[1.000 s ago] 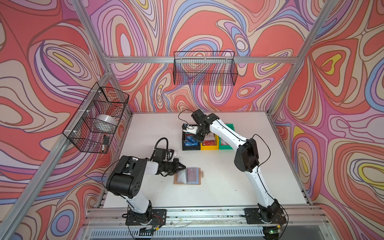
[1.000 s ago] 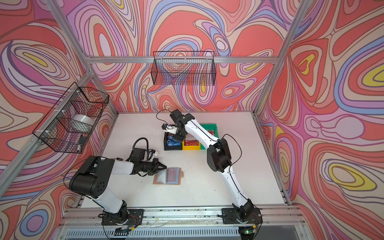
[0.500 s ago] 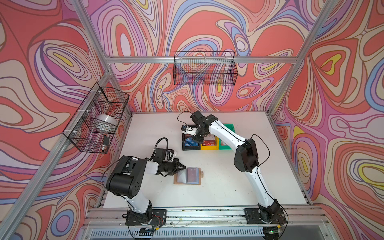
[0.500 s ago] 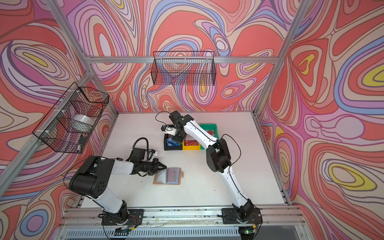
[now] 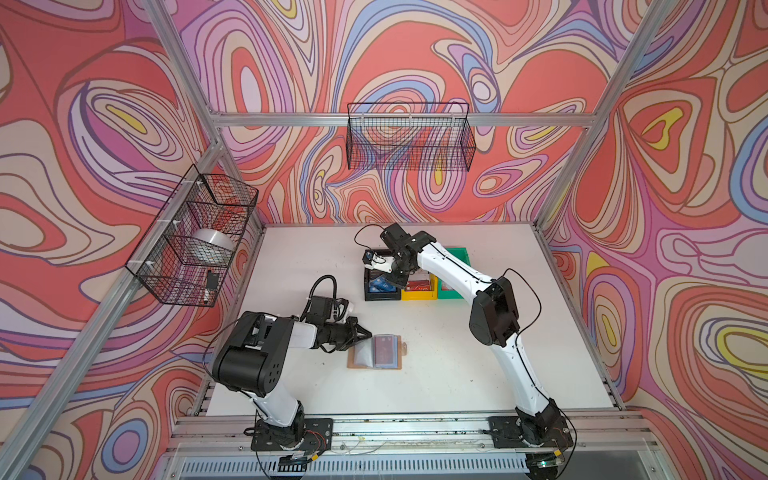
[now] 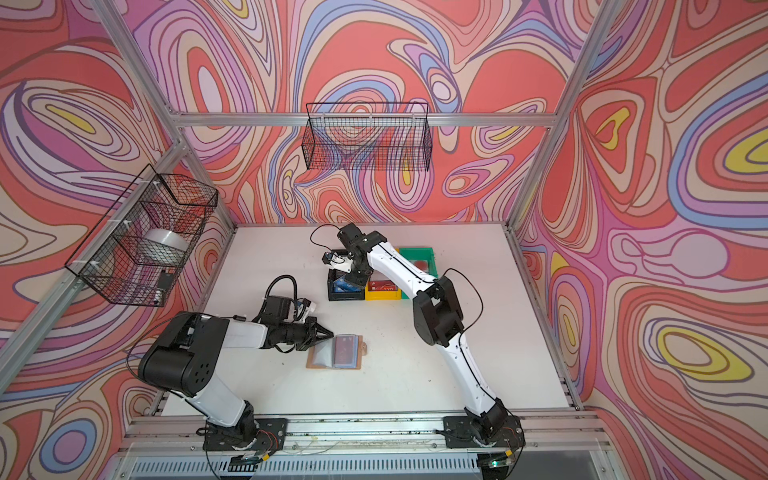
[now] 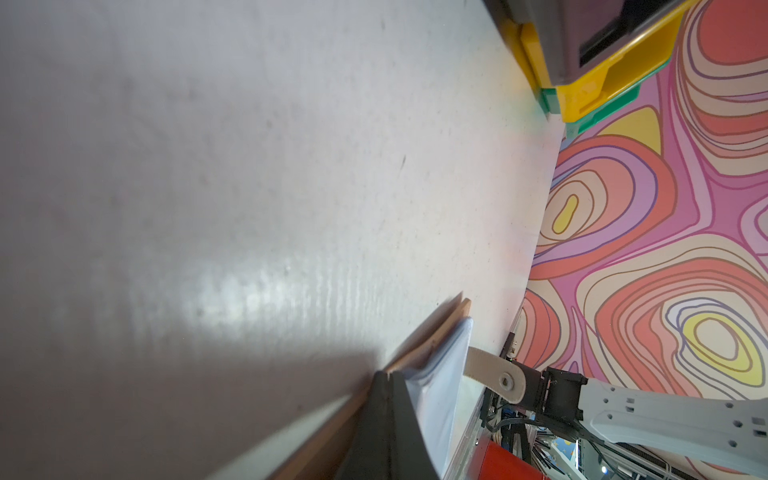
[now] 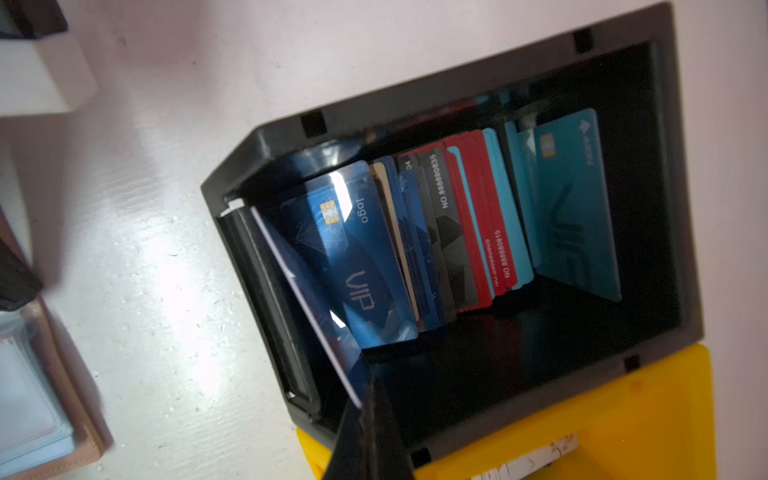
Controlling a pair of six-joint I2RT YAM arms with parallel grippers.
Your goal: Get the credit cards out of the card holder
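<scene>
In the black bin (image 8: 436, 91), a blue card (image 8: 353, 253) reads "VIP" and "logo". A black card (image 8: 446, 216) reads "NO.888880835", a red card (image 8: 500, 253) apparently "NO.888880815", and a teal card (image 8: 577, 208) a faint "VIP".

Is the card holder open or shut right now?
Open: the card holder lies spread flat, its clear sleeves facing up, a dark red card showing in one.

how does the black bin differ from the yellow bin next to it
The black bin is packed with mixed-colour standing cards; the yellow bin shows a red card and a whitish printed item. The black bin ends the row; the yellow bin sits between it and the green bin. The right gripper holds a blue card over the black bin, not the yellow bin. Both are open-top plastic bins, side by side.
</scene>
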